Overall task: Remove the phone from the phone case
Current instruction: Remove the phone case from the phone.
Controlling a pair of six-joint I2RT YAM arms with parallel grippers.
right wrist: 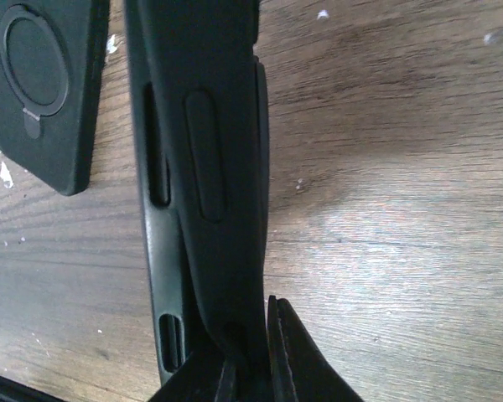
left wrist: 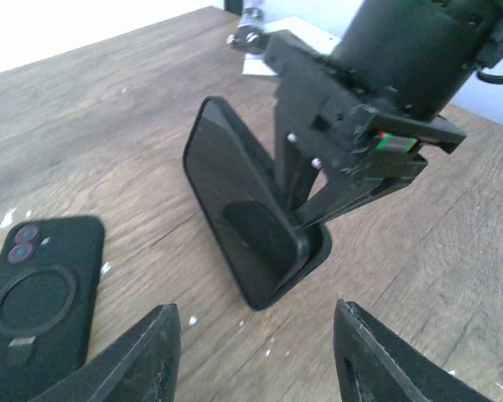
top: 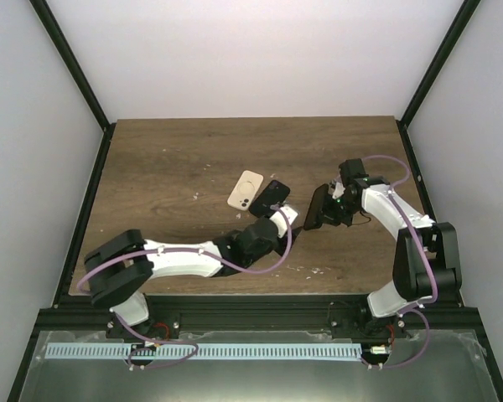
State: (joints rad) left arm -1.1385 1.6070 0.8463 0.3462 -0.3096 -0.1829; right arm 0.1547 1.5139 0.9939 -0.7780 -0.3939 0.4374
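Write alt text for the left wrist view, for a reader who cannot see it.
The right gripper clamps a black cased phone, tilted on edge on the wooden table. A second black case with a ring lies flat at lower left; the open left gripper frames the bottom.

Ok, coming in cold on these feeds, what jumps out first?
The right gripper holds a black cased phone stood on its edge on the table, right of centre, clamped at one side. The left gripper hangs open just in front of it. To its left, another black-cased phone and a cream phone lie flat, backs up.
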